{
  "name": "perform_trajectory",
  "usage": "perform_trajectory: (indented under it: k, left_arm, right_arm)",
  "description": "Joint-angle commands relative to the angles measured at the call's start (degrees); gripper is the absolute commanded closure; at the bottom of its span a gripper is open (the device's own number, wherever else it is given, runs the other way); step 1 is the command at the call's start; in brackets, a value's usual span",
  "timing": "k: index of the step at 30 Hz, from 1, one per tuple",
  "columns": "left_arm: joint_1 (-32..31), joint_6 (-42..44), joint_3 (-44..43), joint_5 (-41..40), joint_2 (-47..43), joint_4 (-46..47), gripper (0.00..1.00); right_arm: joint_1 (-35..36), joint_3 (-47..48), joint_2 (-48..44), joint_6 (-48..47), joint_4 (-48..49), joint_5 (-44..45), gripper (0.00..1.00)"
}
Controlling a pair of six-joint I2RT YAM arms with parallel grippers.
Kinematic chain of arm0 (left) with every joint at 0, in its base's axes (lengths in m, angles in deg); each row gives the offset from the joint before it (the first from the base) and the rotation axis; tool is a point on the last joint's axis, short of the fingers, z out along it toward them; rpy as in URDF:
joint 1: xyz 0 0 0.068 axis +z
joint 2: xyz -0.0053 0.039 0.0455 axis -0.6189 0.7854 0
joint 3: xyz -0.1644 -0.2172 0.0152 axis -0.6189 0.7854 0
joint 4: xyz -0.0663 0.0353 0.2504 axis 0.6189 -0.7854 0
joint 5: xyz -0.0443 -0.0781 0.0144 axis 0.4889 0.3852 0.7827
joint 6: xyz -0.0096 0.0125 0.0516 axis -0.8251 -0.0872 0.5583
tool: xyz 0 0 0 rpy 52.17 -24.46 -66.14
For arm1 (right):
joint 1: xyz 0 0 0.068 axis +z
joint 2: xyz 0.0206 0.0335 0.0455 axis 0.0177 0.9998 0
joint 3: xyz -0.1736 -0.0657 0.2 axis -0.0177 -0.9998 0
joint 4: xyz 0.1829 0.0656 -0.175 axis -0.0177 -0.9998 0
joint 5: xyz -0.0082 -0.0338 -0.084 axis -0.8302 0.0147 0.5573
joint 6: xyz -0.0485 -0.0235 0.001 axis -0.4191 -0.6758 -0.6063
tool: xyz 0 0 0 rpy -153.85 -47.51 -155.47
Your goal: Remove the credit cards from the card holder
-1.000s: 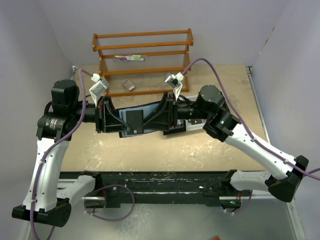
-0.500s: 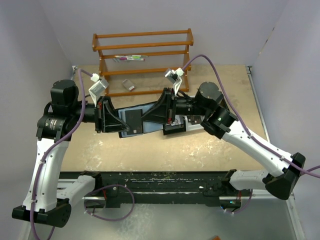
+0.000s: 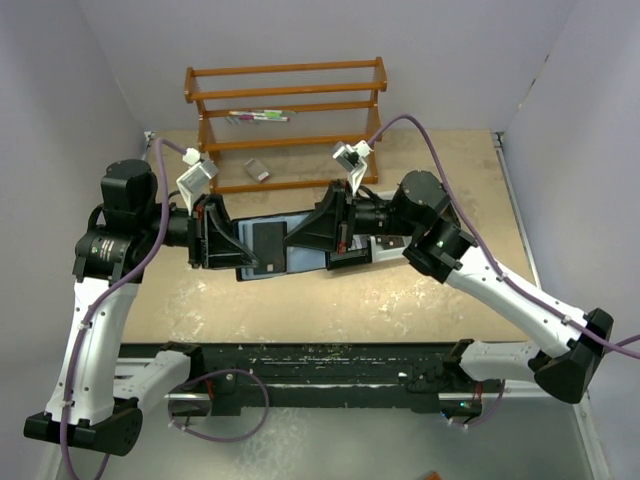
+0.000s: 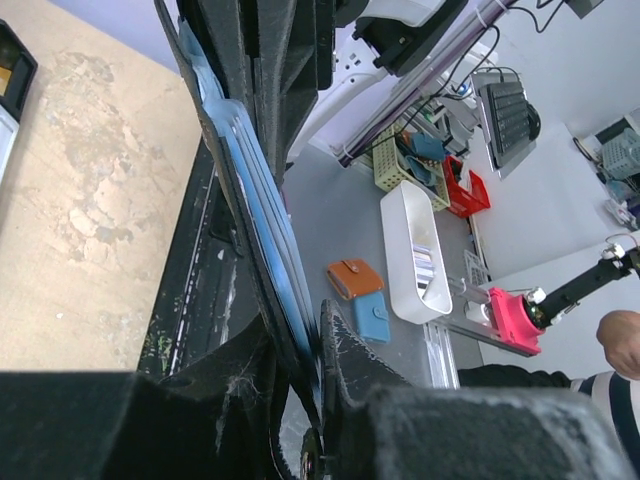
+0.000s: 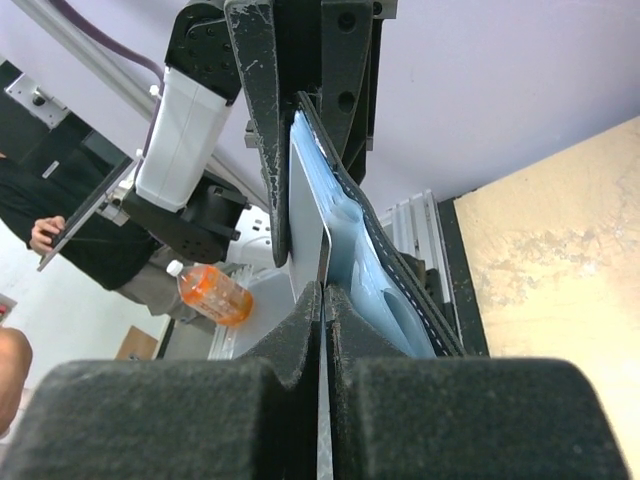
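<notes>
The right gripper point(image 5: 322, 292) is pinched together on what looks like a thin black card point(image 5: 308, 200). Overhead, the card holder point(image 3: 268, 240) hangs above the table, and the left gripper point(image 4: 315, 345) is clamped on its edge.

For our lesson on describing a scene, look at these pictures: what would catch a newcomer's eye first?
Two arms meet over the middle of the table, holding the open card holder up between them. The left end effector clamps one end, and the right end effector is shut on a thin black card lying against the blue lining. Behind them, at the far edge, stands a wooden rack.
</notes>
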Motion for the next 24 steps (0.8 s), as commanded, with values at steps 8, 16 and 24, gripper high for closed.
perform_trajectory:
  k: [8, 16, 24]
  left_arm:
    - [-0.8, -1.5, -0.1, 5.0, -0.9, 3.1, 0.85]
    - [-0.8, 2.8, -1.4, -7.9, -0.5, -0.6, 1.0]
    - [-0.7, 14.6, -3.0, -47.1, 3.6, -9.7, 1.0]
  right_arm:
    - [-5.2, -3.8, -4.0, 0.2, 0.4, 0.1, 1.0]
    - [-10.4, -6.0, -7.2, 0.1, -1.8, -2.0, 1.0]
    - [-16.6, -9.6, -6.9, 1.4, -3.5, -4.0, 1.0]
